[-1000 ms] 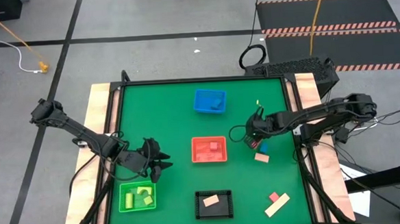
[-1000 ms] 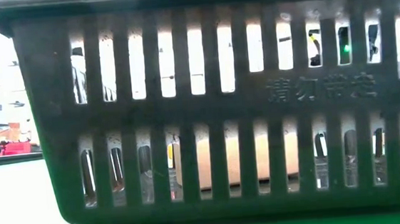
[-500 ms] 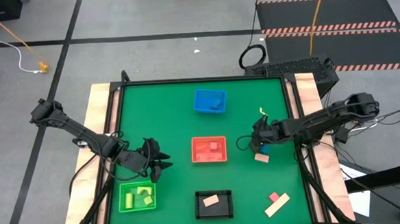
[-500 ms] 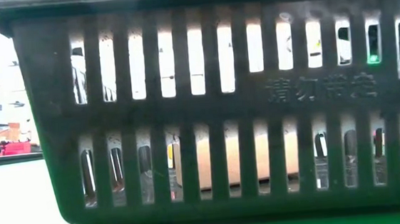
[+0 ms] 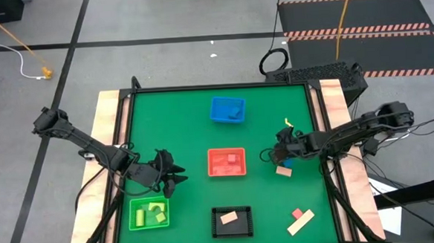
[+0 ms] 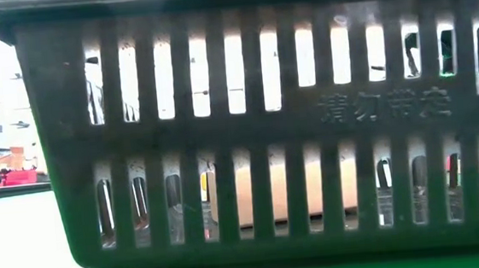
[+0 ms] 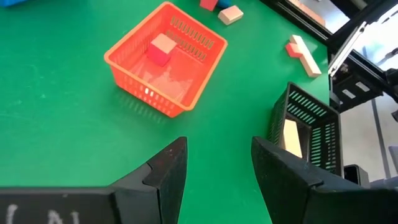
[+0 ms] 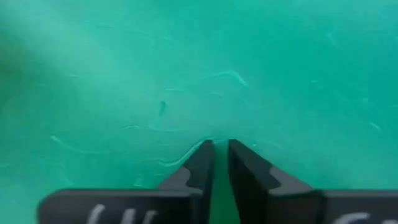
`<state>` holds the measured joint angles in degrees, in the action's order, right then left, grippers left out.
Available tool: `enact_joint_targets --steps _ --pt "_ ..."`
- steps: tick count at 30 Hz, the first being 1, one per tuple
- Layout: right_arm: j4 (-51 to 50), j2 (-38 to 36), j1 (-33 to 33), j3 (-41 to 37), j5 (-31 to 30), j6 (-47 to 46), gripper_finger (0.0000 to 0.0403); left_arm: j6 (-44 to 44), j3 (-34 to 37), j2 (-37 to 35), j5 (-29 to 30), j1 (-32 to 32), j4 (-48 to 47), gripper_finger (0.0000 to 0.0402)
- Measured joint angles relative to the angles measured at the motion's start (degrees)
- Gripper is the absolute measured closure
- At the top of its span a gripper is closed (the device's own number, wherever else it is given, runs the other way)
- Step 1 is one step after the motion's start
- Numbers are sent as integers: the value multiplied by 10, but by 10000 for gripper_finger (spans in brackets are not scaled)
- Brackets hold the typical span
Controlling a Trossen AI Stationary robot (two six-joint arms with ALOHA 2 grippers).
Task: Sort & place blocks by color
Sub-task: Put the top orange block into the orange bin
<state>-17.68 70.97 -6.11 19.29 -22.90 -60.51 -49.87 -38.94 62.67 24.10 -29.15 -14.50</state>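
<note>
My right pincer (image 5: 281, 157) sits right of centre in the high view, just right of the red bin (image 5: 226, 163); its fingers are pinched nearly together and my wrist view shows only bare green table (image 8: 199, 68) between and ahead of them, so I judge it holds nothing; a blue block (image 5: 286, 162) lies right beside it, half hidden under the wrist, with a tan block (image 5: 284, 171) touching or just below that; so the thing to take lies a shade toward the lower right of my fingertips, not between them; the blue bin (image 5: 227, 110) is up and to the left. My left pincer (image 5: 172, 177) waits partly open above the green bin (image 5: 149, 213) at lower left, well apart from those blocks; the right arm is nearer.
</note>
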Motion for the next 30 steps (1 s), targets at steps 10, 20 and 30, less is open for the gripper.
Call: enact_joint_targets --steps 10,20,30 --pt "39 -150 0 -3 105 12 253 -1 0 0 0 0 13 222" --pt "56 -230 -39 -2 161 -2 242 -1 0 0 0 0 15 222" --pt "49 -196 -143 -2 20 125 243 -1 0 0 0 0 15 222"
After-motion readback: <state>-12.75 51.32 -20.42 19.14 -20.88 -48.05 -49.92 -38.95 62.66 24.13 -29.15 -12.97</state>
